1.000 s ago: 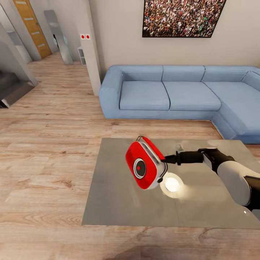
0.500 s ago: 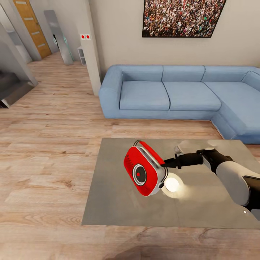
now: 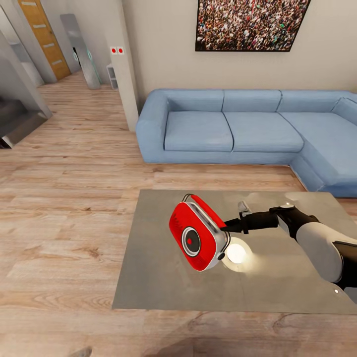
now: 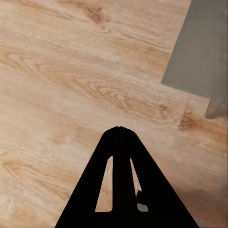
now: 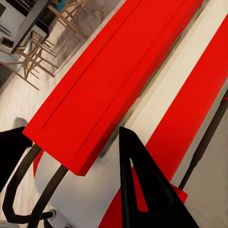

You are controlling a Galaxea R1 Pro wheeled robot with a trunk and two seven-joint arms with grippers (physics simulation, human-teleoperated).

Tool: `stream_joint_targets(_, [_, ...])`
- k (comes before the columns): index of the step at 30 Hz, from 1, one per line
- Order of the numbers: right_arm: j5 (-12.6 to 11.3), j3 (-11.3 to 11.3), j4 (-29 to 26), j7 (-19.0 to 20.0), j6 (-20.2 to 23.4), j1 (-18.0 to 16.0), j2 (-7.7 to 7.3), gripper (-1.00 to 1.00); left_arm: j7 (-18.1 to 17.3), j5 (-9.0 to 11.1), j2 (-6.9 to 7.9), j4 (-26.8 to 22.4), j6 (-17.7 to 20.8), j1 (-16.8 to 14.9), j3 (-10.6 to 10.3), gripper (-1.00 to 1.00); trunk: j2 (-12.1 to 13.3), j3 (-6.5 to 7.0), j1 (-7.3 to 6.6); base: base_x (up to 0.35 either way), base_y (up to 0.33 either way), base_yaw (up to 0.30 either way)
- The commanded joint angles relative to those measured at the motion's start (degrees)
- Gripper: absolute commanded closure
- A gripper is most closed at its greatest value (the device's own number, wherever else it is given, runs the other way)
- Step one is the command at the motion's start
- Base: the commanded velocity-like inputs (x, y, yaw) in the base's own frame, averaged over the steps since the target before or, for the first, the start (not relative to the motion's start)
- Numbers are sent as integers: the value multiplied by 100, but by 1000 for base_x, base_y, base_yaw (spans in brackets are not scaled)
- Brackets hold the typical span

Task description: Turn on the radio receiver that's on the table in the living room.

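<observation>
The red radio receiver (image 3: 196, 240) with silver trim hangs tilted just above the glossy grey table (image 3: 158, 277). Its round dark dial, red at the centre, faces the camera. My right gripper (image 3: 229, 227) reaches in from the right and is shut on the radio's red handle. In the right wrist view its black fingers (image 5: 142, 190) straddle the radio's red handle. My left gripper (image 4: 118, 129) is shut with nothing in it, over the wood floor beside the table's corner (image 4: 199, 52).
A blue corner sofa (image 3: 248, 129) stands behind the table, under a crowd picture (image 3: 248, 25). A bright lamp reflection (image 3: 236, 254) lies on the table top. Wood floor (image 3: 64, 198) stretches left toward a pillar (image 3: 124, 64) and a hallway.
The radio has shifted slightly left and down, turning a little in my right gripper. The right arm followed it. The camera has not moved.
</observation>
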Motion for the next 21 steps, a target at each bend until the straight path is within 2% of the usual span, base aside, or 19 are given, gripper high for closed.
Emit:
stream_joint_targets(1, [-7, -111, -3, 0, -6, -1, 1, 100, -3, 2, -8, -114, 150, 1, -17, 100, 0, 0, 0, 0, 0, 0])
stream_joint_targets(4, [-7, -111, -2, -7, -6, -1, 1, 100, -69, 6, -32, -967, 1250, 1, -65, 100, 0, 0, 0, 0, 0, 0])
stream_joint_targets(10, [1, -111, -2, -15, -6, -2, 1, 100, -185, 86, -64, -3310, 3311, 1, -109, 100, 0, 0, 0, 0, 0, 0])
stream_joint_targets(11, [4, -111, -2, -17, -6, -4, 1, 100, -261, 96, -78, -3556, 3565, -17, -172, 100, 0, 0, 0, 0, 0, 0])
stream_joint_targets(12, [8, -111, -2, -18, -6, -2, -2, 100, -495, 97, -127, -3745, 3805, -101, -333, 100, 0, 0, 0, 0, 0, 0])
stream_joint_targets(13, [9, -111, -2, -25, -6, -2, -4, 100, -804, 76, -201, -3840, 3942, -208, -513, 100, 0, 0, 0, 0, 0, 0])
stream_joint_targets(16, [10, -111, -2, -53, -11, -1, -4, 100, -1345, 48, -386, -3918, 4052, -362, -869, 100, 0, 0, 0, 0, 0, 0])
stream_joint_targets(18, [16, -111, -2, -59, -14, -1, -5, 100, -1533, 5, -517, -3921, 4080, -485, -1091, 100, 0, 0, 0, 0, 0, 0])
stream_joint_targets(21, [19, -111, -2, -62, -15, -1, -5, 100, -1636, -200, -742, -3855, 4177, -783, -1275, 100, 0, 0, 0, 0, 0, 0])
